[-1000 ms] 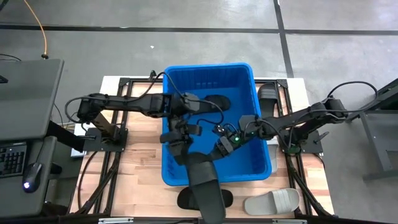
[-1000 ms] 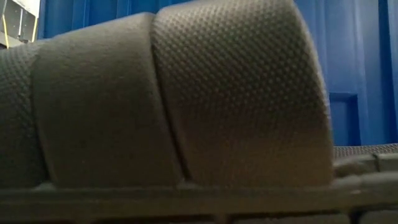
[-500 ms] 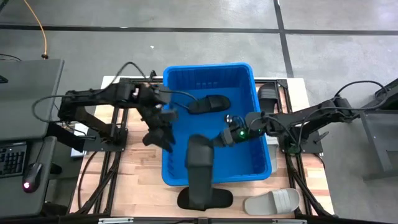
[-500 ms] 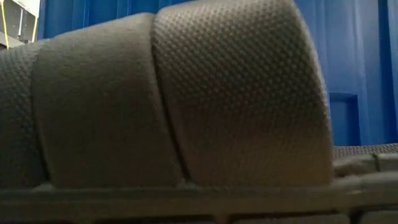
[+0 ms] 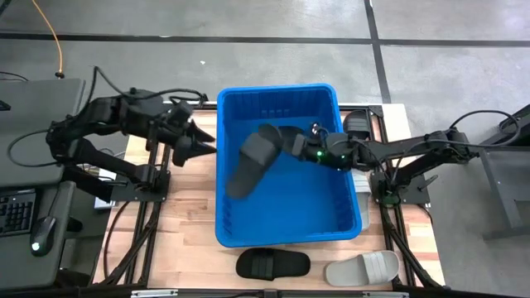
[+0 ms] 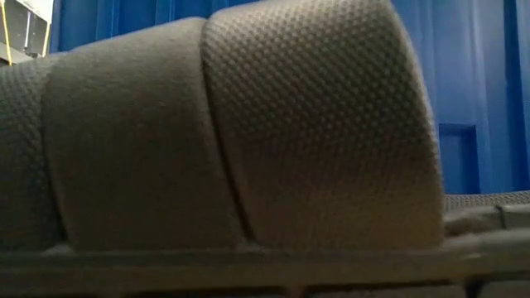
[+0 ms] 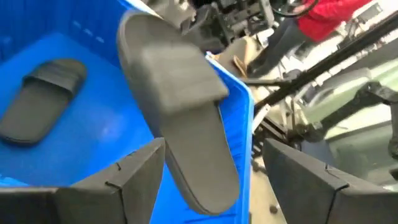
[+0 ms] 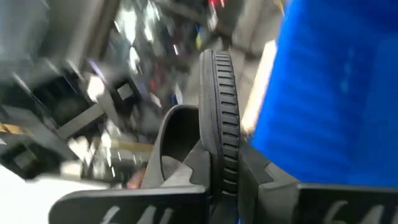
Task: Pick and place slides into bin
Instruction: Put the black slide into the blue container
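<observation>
Your right gripper (image 5: 291, 146) has swung the dark grey rubber slide (image 5: 248, 160) up from the near rim of the big bright blue plastic bin (image 5: 277, 234) to the far half of the tub within the last second. The sandal now hangs tilted over the blue floor, its fingers clamped on one edge; the right wrist view shows the ribbed sole (image 8: 219, 149) pinched edge-on between them. Your left gripper (image 5: 199, 144), which was up above the bin a second ago, has pulled back and now sits just outside the left wall, fingers spread and empty.

That puts this slide over its target; you probably only need to let go for it to drop in.

A black slide (image 5: 290, 135) already lies flat on the bin floor, partly hidden behind the held one. On the wooden table (image 5: 182, 240), a black slide (image 5: 273, 264) and a light grey one (image 5: 362, 267) lie near the front wall, and another dark one (image 5: 356, 126) sits by the right wall.

The low view is filled by a finely pebbled strap (image 6: 224, 132), so the rubber looks grippy and slightly pliable. The bin walls are hard, glossy and ribbed.
</observation>
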